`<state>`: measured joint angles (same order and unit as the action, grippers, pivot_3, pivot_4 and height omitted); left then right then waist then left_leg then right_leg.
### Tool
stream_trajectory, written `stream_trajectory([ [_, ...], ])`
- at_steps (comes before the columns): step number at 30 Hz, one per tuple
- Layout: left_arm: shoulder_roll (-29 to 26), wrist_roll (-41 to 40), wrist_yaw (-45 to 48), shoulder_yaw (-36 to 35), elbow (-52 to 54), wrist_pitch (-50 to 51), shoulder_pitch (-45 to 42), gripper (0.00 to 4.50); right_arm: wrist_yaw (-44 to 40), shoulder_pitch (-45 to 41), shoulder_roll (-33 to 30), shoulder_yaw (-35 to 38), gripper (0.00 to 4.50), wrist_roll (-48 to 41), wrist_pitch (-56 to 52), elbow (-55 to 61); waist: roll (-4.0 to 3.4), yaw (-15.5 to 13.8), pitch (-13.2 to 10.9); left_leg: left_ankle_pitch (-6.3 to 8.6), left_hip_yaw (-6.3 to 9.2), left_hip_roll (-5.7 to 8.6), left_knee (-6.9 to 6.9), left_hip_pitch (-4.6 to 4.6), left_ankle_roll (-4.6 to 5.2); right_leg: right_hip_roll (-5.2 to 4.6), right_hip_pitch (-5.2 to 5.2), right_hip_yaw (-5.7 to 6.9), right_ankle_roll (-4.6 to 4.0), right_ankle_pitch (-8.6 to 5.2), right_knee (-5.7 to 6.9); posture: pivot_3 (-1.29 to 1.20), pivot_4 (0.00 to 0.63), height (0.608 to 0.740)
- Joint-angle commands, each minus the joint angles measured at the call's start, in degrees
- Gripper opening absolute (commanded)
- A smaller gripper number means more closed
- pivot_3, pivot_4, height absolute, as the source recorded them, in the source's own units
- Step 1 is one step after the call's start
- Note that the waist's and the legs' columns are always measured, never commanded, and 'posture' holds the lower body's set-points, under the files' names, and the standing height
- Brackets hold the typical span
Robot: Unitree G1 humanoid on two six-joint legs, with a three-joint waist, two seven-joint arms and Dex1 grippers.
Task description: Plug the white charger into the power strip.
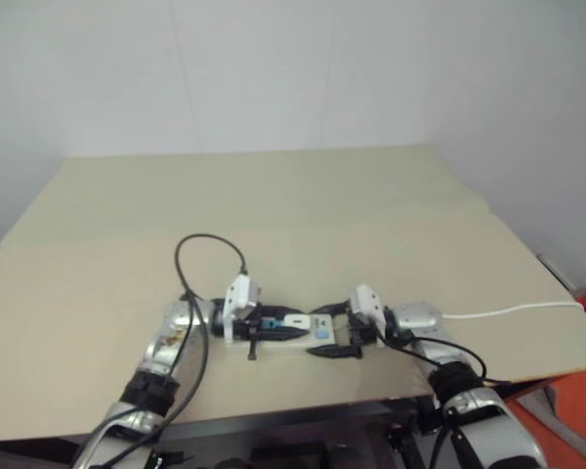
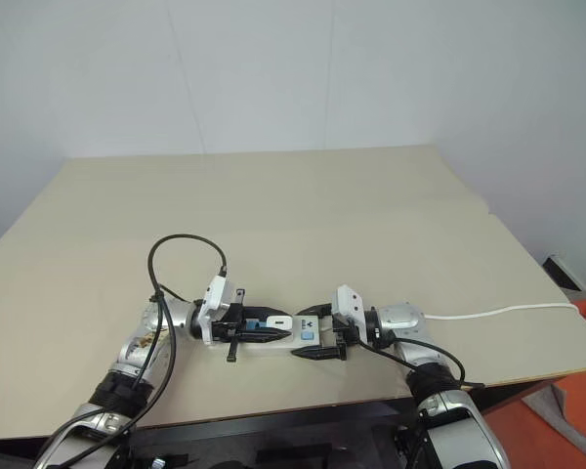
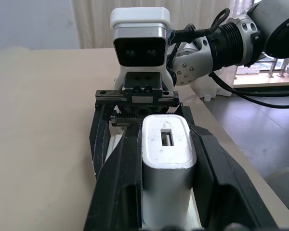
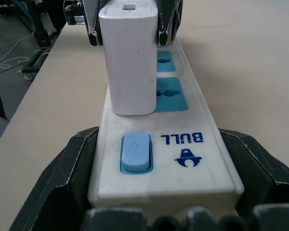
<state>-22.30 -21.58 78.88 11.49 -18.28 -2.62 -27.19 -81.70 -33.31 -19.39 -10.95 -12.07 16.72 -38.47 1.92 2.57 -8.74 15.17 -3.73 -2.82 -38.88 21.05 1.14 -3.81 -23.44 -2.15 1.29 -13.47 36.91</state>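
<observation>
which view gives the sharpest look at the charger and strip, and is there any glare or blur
Right wrist view: sharpest, the white charger and the power strip lettering crisp, the right gripper's fingers at the near edge soft. Left wrist view: charger sharp, bright window glare at the far right edge. Head views: soft, even light, both things too small for detail.

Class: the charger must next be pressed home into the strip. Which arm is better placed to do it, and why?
Left. Its end effector is shut on the white charger, standing at a socket of the power strip. The right end effector grips the strip's switch end, steadying it.
</observation>
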Motion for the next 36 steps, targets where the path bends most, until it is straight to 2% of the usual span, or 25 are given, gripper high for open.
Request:
stream_trajectory([
  [1, -1.27, 4.35, -0.07, 2.43, -2.86, 1.04, 1.81, 1.01, -0.75, 1.23, -0.59, -1.27, 3.44, 1.56, -0.88, 0.12, 0.00, 0.00, 0.01, 0.01, 0.00, 0.00, 0.00, -0.02, 0.00, 0.00, 0.02, 0.01, 0.00, 0.00, -0.02, 0.00, 0.150, 0.740],
  [20, -3.10, 2.93, -2.99, 2.61, 2.96, 6.65, 4.79, 1.01, -0.75, 1.42, -0.71, -1.28, 3.44, 1.55, -1.06, 0.18, 0.00, 0.01, 0.37, 0.12, 0.05, -0.05, 0.02, -0.05, 0.02, 0.04, 0.08, -0.01, -0.01, -0.01, -0.12, 0.00, 0.150, 0.740],
  [22, -3.05, 2.78, -3.22, 2.56, 3.10, 7.11, 4.66, 1.73, -0.69, 1.33, -0.64, -1.28, 3.44, 1.57, -1.03, 0.09, -0.01, 0.01, 0.38, 0.12, 0.05, -0.05, 0.03, -0.05, 0.03, 0.04, 0.08, -0.01, -0.01, -0.01, -0.12, 0.00, 0.150, 0.740],
  [25, -2.95, 2.72, -3.19, 2.41, 3.40, 7.72, 4.55, 2.56, -0.61, 1.21, -0.52, -1.26, 3.44, 1.60, -0.99, -0.06, -0.03, -0.14, 0.40, 0.13, 0.03, -0.04, 0.03, -0.06, 0.03, 0.05, 0.10, 0.01, -0.02, -0.01, -0.13, 0.00, 0.150, 0.740],
  [31, -2.61, 2.76, -3.37, 1.76, 3.39, 7.76, 4.09, 4.47, -0.43, 0.78, -0.18, -1.15, 3.44, 1.67, -0.62, -0.64, -0.04, -0.18, 0.41, 0.14, 0.02, -0.04, 0.05, -0.22, 0.03, 0.04, 0.24, 0.00, -0.03, -0.01, -0.13, 0.00, 0.150, 0.740],
  [36, -2.43, 1.93, -3.75, 0.57, 4.45, 7.39, 3.72, 4.47, -0.51, 0.52, 0.02, -1.16, 3.44, 1.68, -0.46, -0.99, -0.04, -0.17, 0.41, 0.14, 0.02, -0.04, 0.05, -0.22, 0.03, 0.04, 0.24, -0.02, -0.03, -0.01, -0.13, 0.00, 0.150, 0.740],
])
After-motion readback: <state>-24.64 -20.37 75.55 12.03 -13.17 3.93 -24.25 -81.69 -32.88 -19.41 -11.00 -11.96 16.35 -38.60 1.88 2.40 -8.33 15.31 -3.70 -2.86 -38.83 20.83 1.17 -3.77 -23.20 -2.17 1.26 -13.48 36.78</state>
